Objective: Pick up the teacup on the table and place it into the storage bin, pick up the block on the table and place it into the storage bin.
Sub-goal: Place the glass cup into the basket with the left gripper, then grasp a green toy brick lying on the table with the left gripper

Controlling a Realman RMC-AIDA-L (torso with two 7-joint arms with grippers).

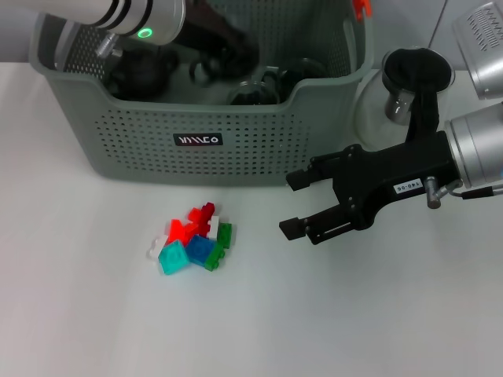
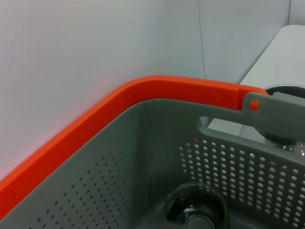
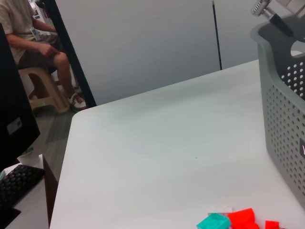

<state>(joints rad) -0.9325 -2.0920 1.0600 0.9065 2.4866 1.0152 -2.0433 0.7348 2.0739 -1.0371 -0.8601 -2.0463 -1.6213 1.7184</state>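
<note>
Right gripper (image 1: 293,204) spread wide, hovering beside blocks (image 1: 192,239) before bin (image 1: 134,137); left gripper's state unclear inside bin.

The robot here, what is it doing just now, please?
It is clearing the table into the bin. The right gripper hangs open well above the table, pointing at the pile of blocks lying in front of the bin; it holds nothing yet. The left arm reaches over the bin, where dark glass items already lie. A glass cup stands beside the bin, behind the right arm.
</note>
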